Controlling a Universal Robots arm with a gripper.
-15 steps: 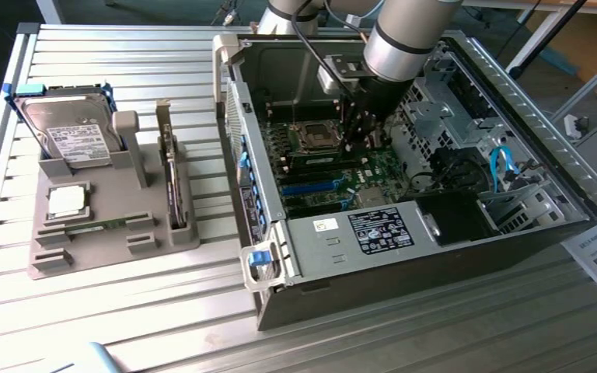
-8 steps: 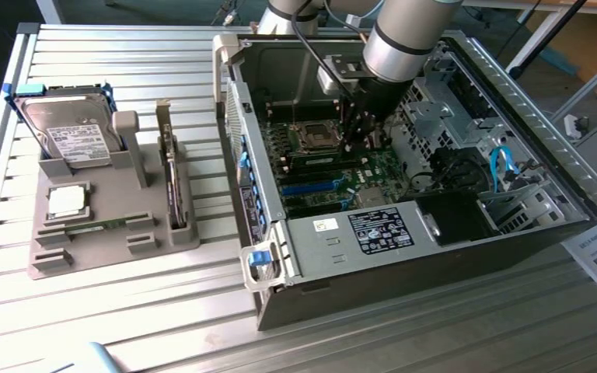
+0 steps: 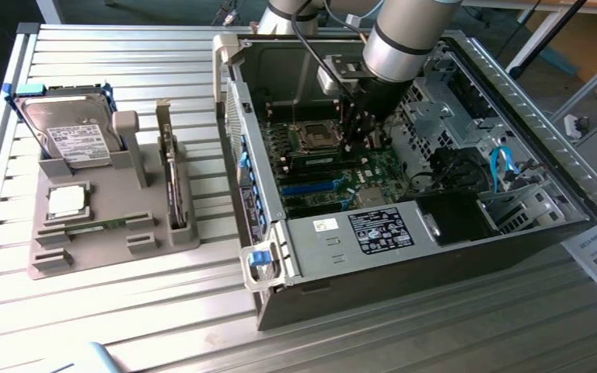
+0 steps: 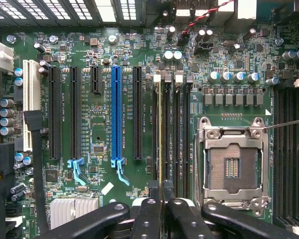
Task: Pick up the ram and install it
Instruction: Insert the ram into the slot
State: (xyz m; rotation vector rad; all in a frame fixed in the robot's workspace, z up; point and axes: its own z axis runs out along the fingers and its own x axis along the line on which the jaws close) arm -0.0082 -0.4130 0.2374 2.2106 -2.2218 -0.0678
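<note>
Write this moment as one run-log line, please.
phase: install | gripper: shut on ram | ram: edge-on along memory slots, beside empty CPU socket | seated: cannot tell

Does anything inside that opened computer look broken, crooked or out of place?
Nothing looks broken or spilled. One oddity: the processor socket stands empty, its thin wire lever sticking out, while a square silver chip sits outside on the grey tray.

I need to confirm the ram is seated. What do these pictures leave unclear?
1. Wrist view: the ram shows edge-on as a thin line, so its depth in the slot is unclear.
2. Wrist view: the gripper covers the ram's near end and the slot's end there.
3. Exterior view: the ram and the slot show too small to judge the depth.
</note>
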